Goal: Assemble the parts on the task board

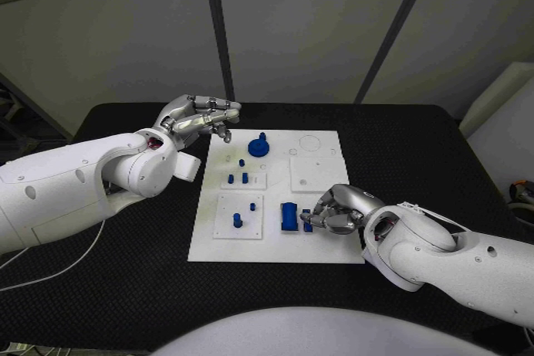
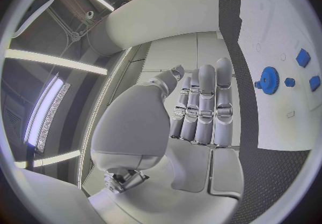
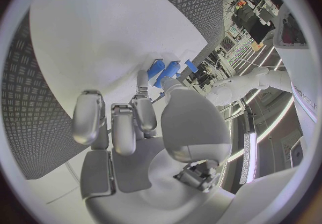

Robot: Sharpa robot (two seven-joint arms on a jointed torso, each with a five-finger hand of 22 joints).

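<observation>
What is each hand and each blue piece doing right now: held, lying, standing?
left hand: raised beside the board's far corner, holding nothing.
right hand: fingers curled down at the small blue block.
tall blue block: on the task board.
blue gear: on the board, untouched.

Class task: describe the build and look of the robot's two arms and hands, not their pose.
Both arms are smooth, glossy white shells with rounded segments. The left arm shows a red spot at the wrist joint and a thin white cable trailing below it. Each ends in a silver metallic hand, left hand and right hand, with segmented fingers and pale grey pads.
</observation>
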